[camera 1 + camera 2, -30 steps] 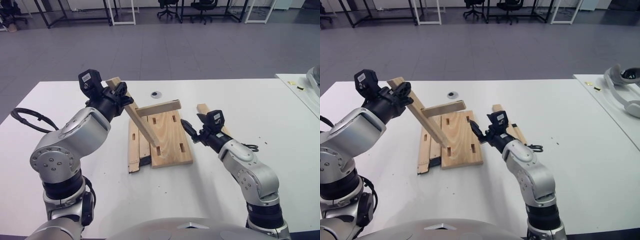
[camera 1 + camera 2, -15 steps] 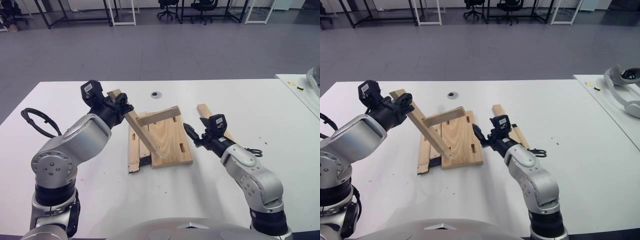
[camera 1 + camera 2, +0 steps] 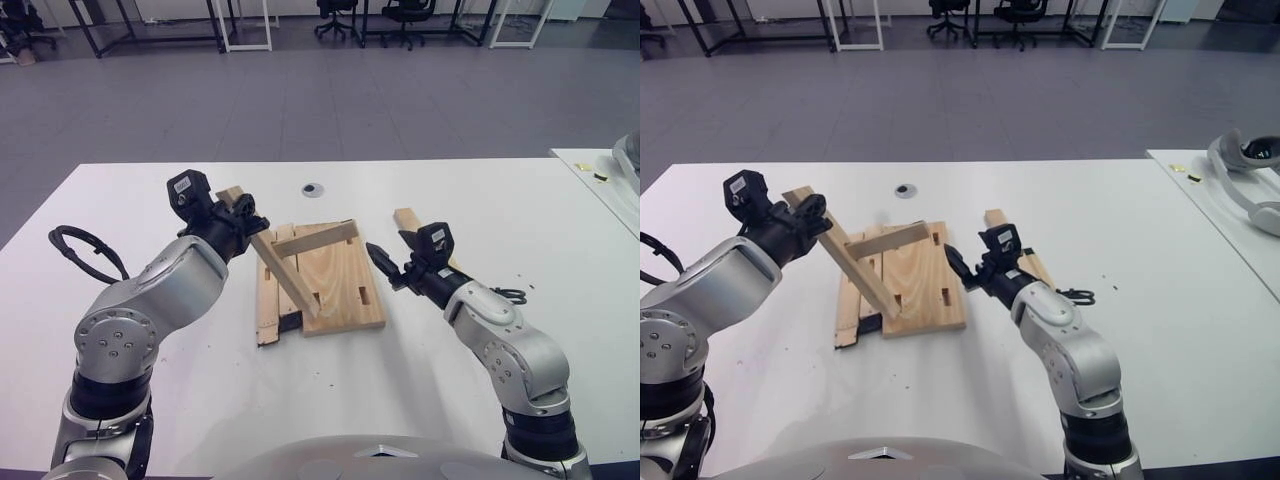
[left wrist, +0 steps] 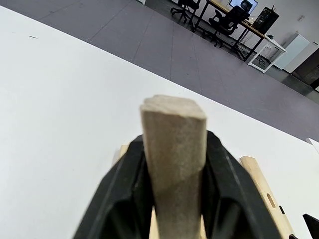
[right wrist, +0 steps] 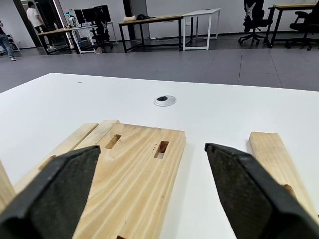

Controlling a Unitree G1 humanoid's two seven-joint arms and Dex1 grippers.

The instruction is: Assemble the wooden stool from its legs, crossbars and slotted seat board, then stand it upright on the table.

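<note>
Hard to see: the lower end of the leg [image 3: 287, 272] meets the seat board [image 3: 345, 292] near its left side, but can't tell if it sits in a slot or just rests on top. Loose leg [image 3: 407, 219] is mostly hidden behind the R arm; only its far end shows. A dark bit [image 3: 290, 322] pokes out under the slats [image 3: 268, 292] at their near end, can't ID it. Small dark item [image 3: 512, 296] by the R forearm is also unclear. Table's [image 3: 520, 195] near edge is cut off.

Task parts: pale wood seat board lies flat mid-table, w/ rectangular slots [image 5: 113, 141] cut through it. Slats lie flat along its left side, touching it. Leg is tilted, upper end toward the left-far side, lower end on the board. Crossbar [image 3: 318, 239] sticks out from the leg about mid-length and hangs above the board's far part.

Left gripper [image 3: 242, 212] is clamped on the leg's upper end, one black finger each side of the wood. Right gripper [image 3: 385, 263] hovers just beside the board's right edge, jaws spread wide, nothing between them.

Room: board is well apart from every table edge. Cable loop hangs from the left arm, grommet [image 3: 313, 188] is near the far edge behind the board. R gripper is well apart from the right edge.
</note>
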